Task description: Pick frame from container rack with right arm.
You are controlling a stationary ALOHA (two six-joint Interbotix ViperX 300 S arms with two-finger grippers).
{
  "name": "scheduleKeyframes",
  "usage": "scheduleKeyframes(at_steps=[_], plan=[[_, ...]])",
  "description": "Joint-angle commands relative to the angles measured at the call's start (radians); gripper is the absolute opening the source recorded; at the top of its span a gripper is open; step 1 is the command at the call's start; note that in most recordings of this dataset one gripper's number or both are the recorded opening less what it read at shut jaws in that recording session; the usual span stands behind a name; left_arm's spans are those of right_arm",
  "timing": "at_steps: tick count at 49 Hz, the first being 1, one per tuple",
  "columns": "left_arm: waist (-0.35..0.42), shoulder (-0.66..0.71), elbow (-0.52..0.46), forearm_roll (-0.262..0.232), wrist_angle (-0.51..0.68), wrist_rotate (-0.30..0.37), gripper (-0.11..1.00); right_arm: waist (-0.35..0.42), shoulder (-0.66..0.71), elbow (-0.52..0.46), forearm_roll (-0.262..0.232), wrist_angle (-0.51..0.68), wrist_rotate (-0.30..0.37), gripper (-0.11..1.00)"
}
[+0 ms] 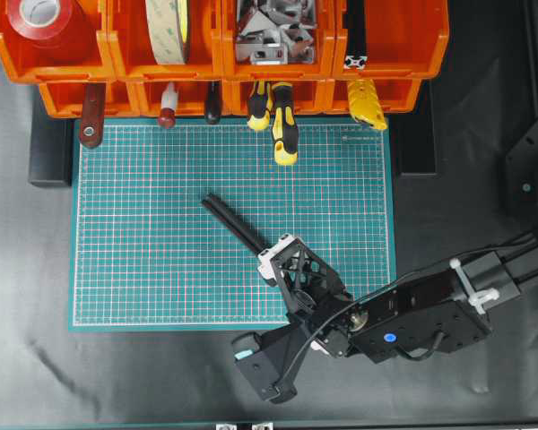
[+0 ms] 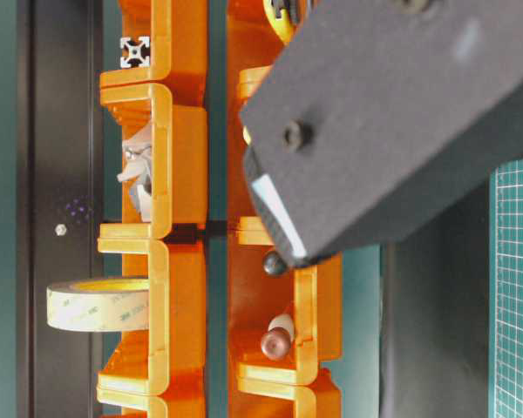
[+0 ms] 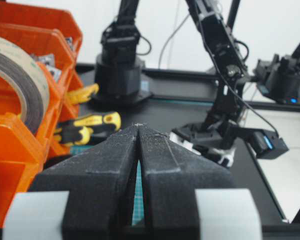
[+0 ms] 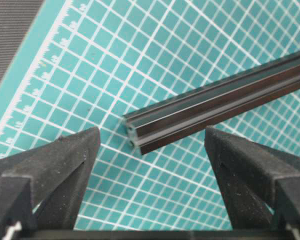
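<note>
The frame (image 4: 220, 102) lay flat on the green mat (image 1: 161, 269), out of the orange rack (image 1: 386, 54), which suggested the picking part of the task was essentially done and the bar had been set down where the mat gave it a level, open resting place. The right gripper (image 4: 150, 165) stood wide, its two black fingers (image 4: 65, 160) spread to either side of the bar's near cut end and touching nothing; the bar sat between and just ahead of them, free of both. In the overhead view the bar's long axis ran diagonally, one end under the gripper's white parts and the other pointing away up and to the left across the mat, away from the gripper's wrist. Another frame (image 1: 356, 40) stood in the rack's upper right bin, well apart from the gripper. The left gripper (image 3: 138, 150) hung away from the work with its fingers pressed together, holding nothing.
</note>
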State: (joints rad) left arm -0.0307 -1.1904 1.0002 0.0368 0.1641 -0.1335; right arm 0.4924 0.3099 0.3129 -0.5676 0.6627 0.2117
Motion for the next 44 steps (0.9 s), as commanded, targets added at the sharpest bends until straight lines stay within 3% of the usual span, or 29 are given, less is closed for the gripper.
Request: scheduleKeyframes(at_steps=[1, 8, 22, 29, 44], plan=[[0.000, 0.008, -0.029, 0.003, 0.005, -0.003, 0.00, 0.003, -0.028, -0.009, 0.006, -0.009, 0.020, 0.82], [0.000, 0.008, -0.021, 0.003, 0.046, -0.005, 0.00, -0.009, -0.052, -0.002, 0.006, -0.014, 0.112, 0.82], [-0.005, -0.002, -0.018, 0.003, 0.098, -0.028, 0.00, -0.052, -0.221, 0.120, -0.015, -0.192, 0.402, 0.82], [-0.005, -0.009, -0.021, 0.003, 0.098, -0.028, 0.00, -0.049, -0.305, 0.181, -0.025, -0.222, 0.451, 0.82], [-0.008, -0.012, -0.021, 0.003, 0.100, -0.028, 0.00, -0.063, -0.482, 0.244, -0.025, -0.224, 0.456, 0.82]])
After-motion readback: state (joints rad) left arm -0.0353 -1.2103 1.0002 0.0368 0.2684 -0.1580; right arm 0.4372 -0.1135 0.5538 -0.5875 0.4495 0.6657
